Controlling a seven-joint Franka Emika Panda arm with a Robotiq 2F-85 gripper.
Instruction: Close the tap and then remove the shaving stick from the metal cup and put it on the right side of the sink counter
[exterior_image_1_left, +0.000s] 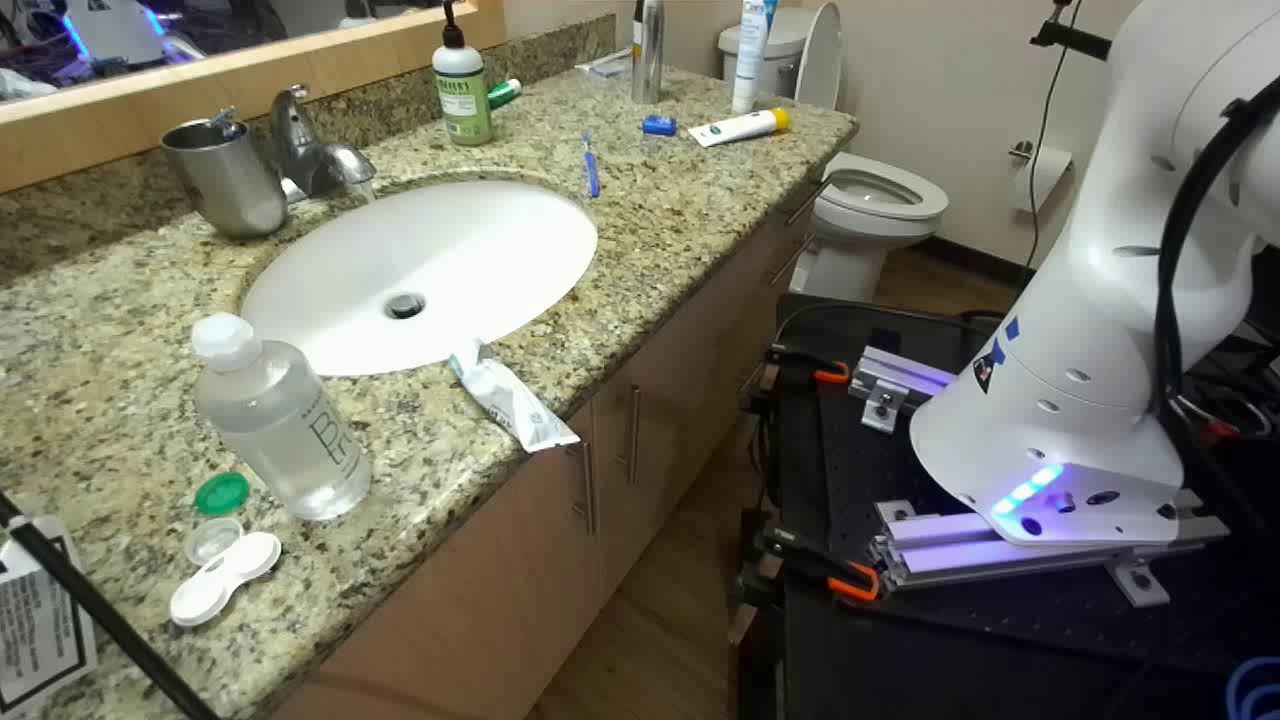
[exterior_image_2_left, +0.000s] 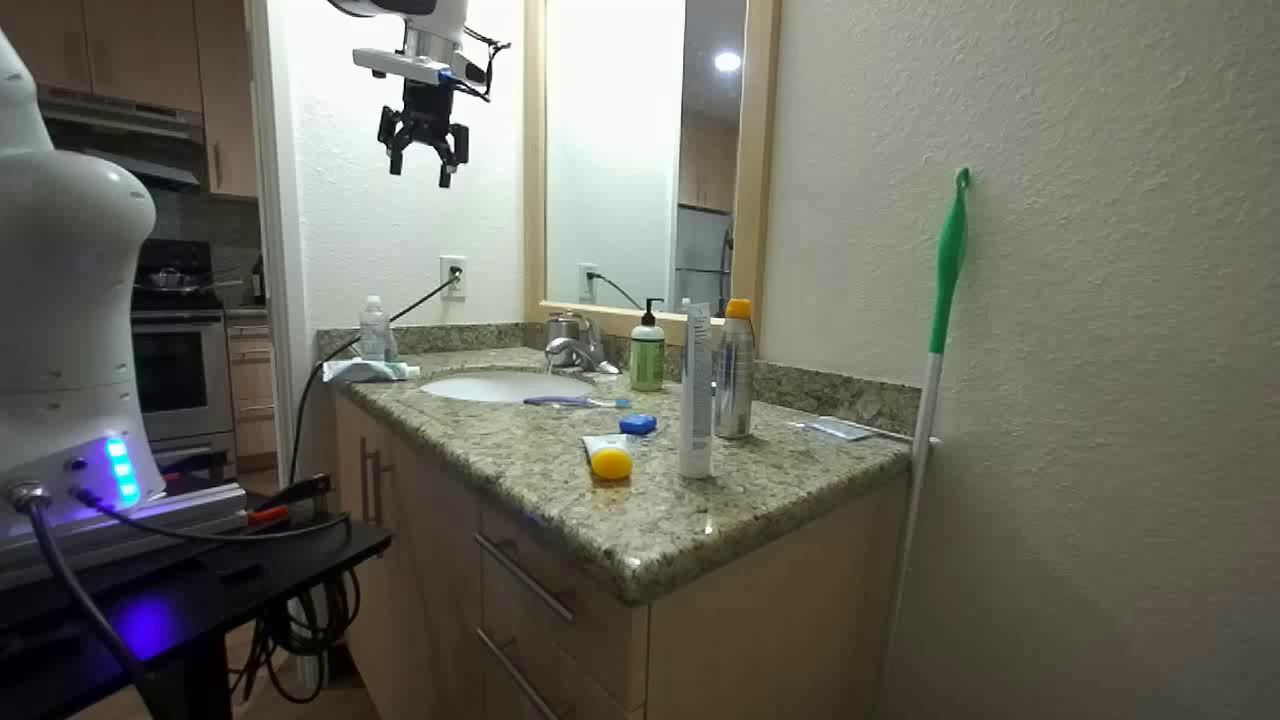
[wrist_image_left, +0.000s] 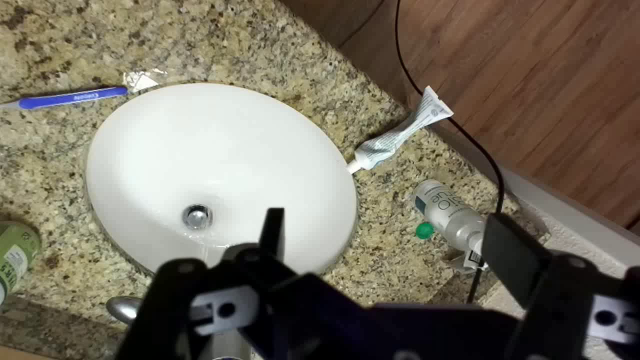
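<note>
A speckled beige-brown granite bench (exterior_image_1_left: 640, 250) runs over wooden cabinets (exterior_image_2_left: 770, 590), with a white oval basin (exterior_image_1_left: 510, 270) set into it. On the wall (exterior_image_2_left: 1100, 250) side of the basin stands the tap (exterior_image_1_left: 310, 160), water (exterior_image_1_left: 368, 191) running from its spout into the basin. The metal cup (exterior_image_1_left: 230, 190) is upright on that same side, just off the basin's rim, the end of the shaving stick (exterior_image_1_left: 226, 122) showing at its top. Well above the basin hangs the claw (exterior_image_2_left: 421, 170), its jaws spread wide and holding nothing.

A blue toothbrush (exterior_image_1_left: 591, 170) lies near the basin's rim, at the end toward the toilet (exterior_image_1_left: 860, 232). A crumpled tube (exterior_image_1_left: 510, 400) has its cap at the front rim of the basin and its flat end at the bench's edge. At the basin's opposite end a clear bottle (exterior_image_1_left: 290, 430) stands and, past it, a white lens case (exterior_image_1_left: 225, 578) lies. A soap bottle (exterior_image_1_left: 462, 100) is behind the basin, and a silver spray can (exterior_image_1_left: 650, 55) is well apart from it.

On the wall behind the basin is a wood-framed mirror (exterior_image_2_left: 610, 160). In front of the basin is a wooden floor (wrist_image_left: 525, 60), and across from the basin the robot's white base (exterior_image_1_left: 1040, 410) sits on a black stand (exterior_image_1_left: 990, 650).
</note>
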